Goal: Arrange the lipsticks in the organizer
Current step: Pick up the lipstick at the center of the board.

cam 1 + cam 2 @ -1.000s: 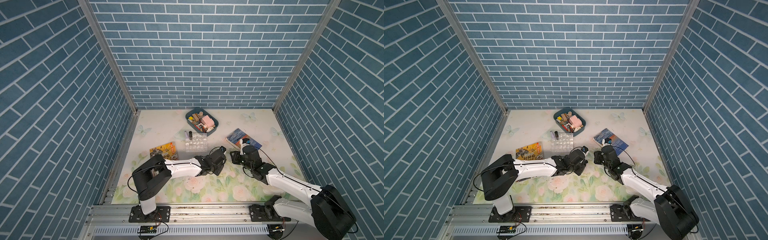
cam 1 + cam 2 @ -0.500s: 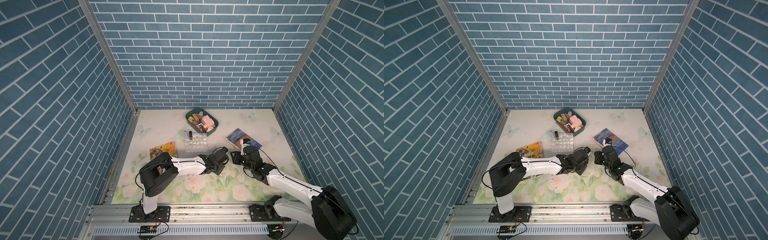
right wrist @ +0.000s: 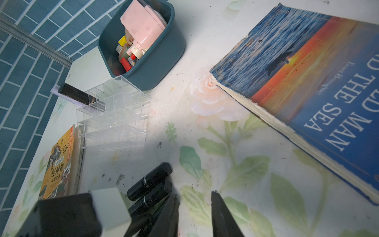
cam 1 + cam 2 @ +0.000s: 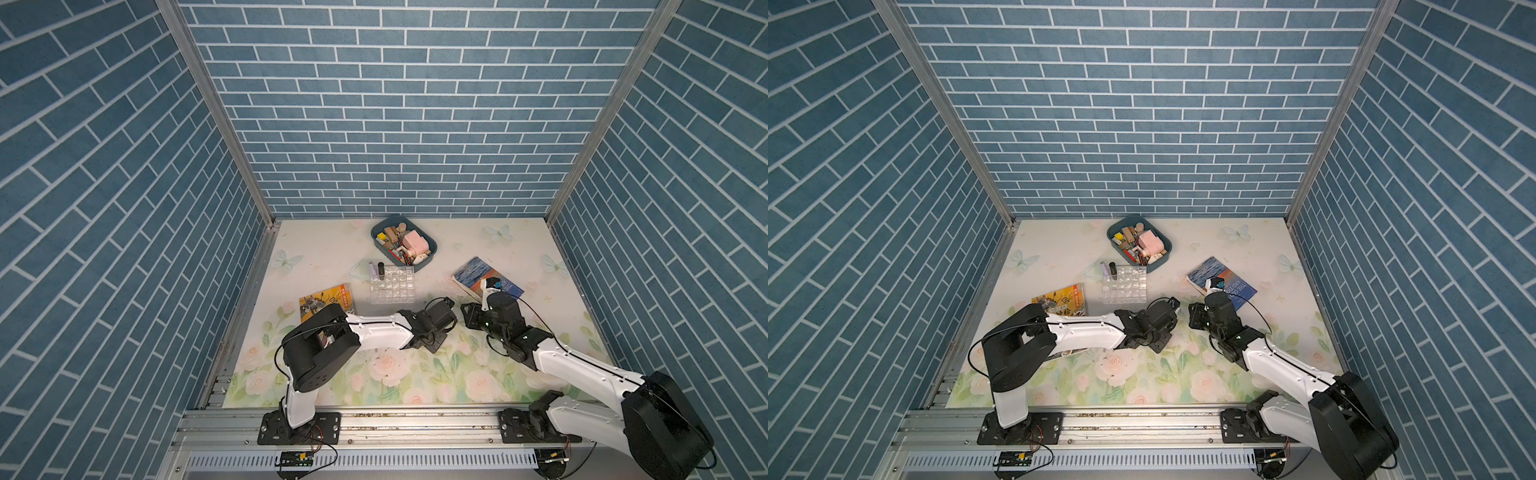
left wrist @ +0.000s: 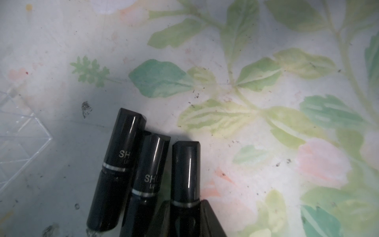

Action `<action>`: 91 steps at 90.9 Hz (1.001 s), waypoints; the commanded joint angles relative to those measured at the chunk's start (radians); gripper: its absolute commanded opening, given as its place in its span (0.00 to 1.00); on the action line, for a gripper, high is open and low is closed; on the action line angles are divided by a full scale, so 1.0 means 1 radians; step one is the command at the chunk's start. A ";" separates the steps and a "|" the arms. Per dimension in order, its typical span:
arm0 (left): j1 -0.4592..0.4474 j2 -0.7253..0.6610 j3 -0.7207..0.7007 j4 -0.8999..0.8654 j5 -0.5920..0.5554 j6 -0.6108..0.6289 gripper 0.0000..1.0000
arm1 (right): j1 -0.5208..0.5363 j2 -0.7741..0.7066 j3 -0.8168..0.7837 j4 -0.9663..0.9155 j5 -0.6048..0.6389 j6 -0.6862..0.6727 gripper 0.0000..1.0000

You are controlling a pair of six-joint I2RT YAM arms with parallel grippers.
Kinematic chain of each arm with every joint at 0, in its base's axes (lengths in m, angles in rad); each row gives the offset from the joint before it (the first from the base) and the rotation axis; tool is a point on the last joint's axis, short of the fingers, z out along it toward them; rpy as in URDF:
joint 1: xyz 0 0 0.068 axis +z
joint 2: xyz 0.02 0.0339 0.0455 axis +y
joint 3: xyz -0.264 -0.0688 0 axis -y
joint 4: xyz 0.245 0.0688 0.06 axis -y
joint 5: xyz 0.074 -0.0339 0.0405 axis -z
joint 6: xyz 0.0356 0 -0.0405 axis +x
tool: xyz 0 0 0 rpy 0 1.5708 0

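Note:
Three black lipsticks lie side by side on the floral mat, and my left gripper (image 5: 185, 207) is shut on the outer one (image 5: 185, 170). The other two (image 5: 121, 162) (image 5: 148, 174) lie free beside it. My right gripper (image 3: 194, 195) hovers open just next to them with only mat between its fingers. In both top views the two grippers (image 4: 444, 307) (image 4: 466, 312) meet near the table's middle and hide these tubes. The clear organizer (image 4: 392, 284) (image 3: 112, 119) stands behind them. A lilac lipstick (image 4: 372, 270) and a black one (image 4: 380, 269) stand upright at its far left corner.
A blue-grey tray (image 4: 430, 249) of small items sits behind the organizer. A blue book (image 4: 473, 272) lies at the right, close behind my right wrist. A yellow booklet (image 4: 326, 299) lies left of the organizer, next to the left arm's elbow.
My left gripper has reached a little further right and closed onto the outer black lipstick. The right arm has barely moved.

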 commanded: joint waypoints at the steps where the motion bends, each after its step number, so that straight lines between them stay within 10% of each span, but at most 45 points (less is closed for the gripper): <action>1: -0.008 -0.016 -0.002 -0.043 0.013 0.004 0.19 | -0.008 -0.002 -0.002 0.010 -0.008 0.014 0.30; 27: 0.041 -0.176 -0.011 -0.024 0.151 0.036 0.11 | -0.022 -0.016 0.060 -0.082 -0.154 -0.002 0.32; 52: 0.287 -0.429 -0.340 0.481 0.630 -0.028 0.07 | -0.010 -0.042 0.167 -0.061 -0.468 0.143 0.54; 91: 0.325 -0.483 -0.429 0.709 0.784 -0.079 0.06 | 0.066 0.043 0.292 -0.109 -0.464 0.124 0.49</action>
